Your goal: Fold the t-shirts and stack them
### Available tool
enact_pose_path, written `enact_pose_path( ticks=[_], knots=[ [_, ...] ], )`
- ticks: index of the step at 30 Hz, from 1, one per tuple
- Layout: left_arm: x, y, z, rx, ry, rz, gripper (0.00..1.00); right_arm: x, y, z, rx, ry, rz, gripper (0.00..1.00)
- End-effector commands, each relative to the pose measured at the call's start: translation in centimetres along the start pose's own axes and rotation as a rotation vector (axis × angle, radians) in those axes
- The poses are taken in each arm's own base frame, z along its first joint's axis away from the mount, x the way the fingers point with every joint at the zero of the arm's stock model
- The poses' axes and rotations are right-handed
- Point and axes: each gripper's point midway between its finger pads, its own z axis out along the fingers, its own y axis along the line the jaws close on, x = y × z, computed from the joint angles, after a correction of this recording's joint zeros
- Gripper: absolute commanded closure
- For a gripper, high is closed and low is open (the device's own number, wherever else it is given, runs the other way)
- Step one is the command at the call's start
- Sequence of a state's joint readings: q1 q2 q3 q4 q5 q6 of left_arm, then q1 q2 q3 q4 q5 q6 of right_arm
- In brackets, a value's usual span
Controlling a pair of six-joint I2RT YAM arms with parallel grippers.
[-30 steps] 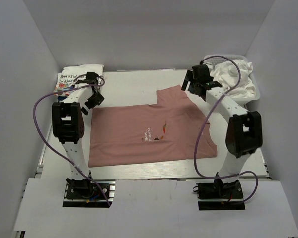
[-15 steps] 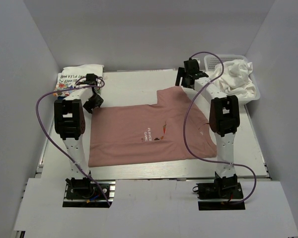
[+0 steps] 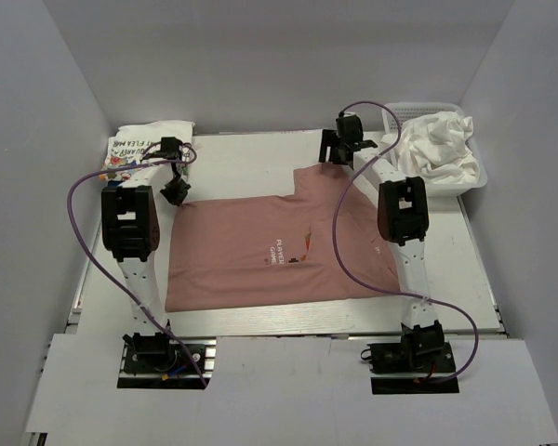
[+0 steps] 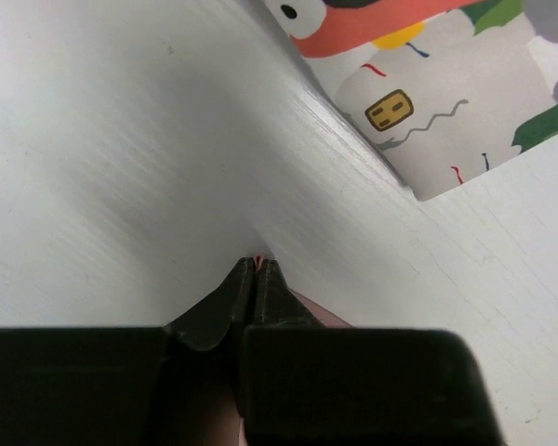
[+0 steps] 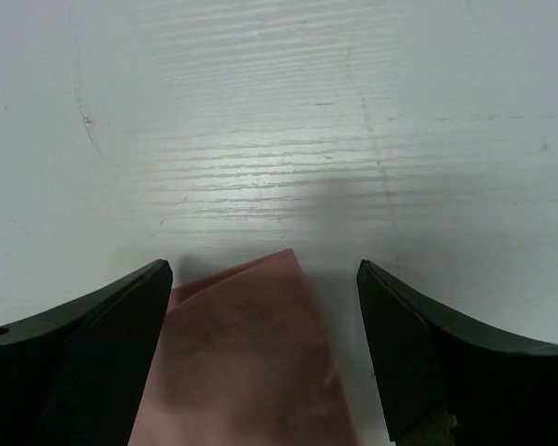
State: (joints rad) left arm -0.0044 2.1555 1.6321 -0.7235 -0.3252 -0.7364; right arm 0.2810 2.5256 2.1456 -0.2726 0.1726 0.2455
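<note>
A dusty pink t-shirt (image 3: 279,246) lies spread flat in the middle of the table, its small print facing up. My left gripper (image 3: 177,192) is down at its far left corner. In the left wrist view this gripper (image 4: 257,264) is shut, with a sliver of pink cloth (image 4: 321,318) pinched at the tips. My right gripper (image 3: 339,153) hangs over the far sleeve corner. Its jaws (image 5: 265,279) stand open on either side of the pink sleeve tip (image 5: 251,353). A folded white t-shirt with cartoons (image 3: 139,144) (image 4: 446,84) lies at the far left.
A white mesh basket (image 3: 479,172) at the far right holds crumpled white t-shirts (image 3: 437,144). Grey walls close in the table on three sides. Purple cables loop off both arms above the shirt.
The left gripper has closed on the pink shirt's far left corner. The right arm has swung left, away from the basket, and come down over the sleeve corner.
</note>
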Motion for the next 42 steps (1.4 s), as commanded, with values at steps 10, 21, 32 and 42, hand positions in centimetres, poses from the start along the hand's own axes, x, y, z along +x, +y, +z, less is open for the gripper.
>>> enact_pose_path(
  ticks=[10, 21, 32, 42],
  knots=[
    [0.7, 1.2, -0.3, -0.008, 0.032, 0.021, 1.00, 2.5, 0.8, -2.1, -0.047, 0.060, -0.087, 1.00],
    [1.3, 3.2, -5.6, 0.036, -0.050, 0.019, 1.00, -0.5, 2.2, -12.8, -0.081, -0.171, -0.176, 1.00],
    [4.4, 8.0, -11.2, 0.112, -0.116, -0.051, 1.00, 4.0, -1.9, -26.1, -0.029, -0.269, -0.144, 1.00],
    [8.2, 11.9, -12.4, 0.056, -0.128, -0.125, 1.00, 8.5, -6.6, -32.9, 0.090, -0.276, -0.044, 1.00]
  ],
)
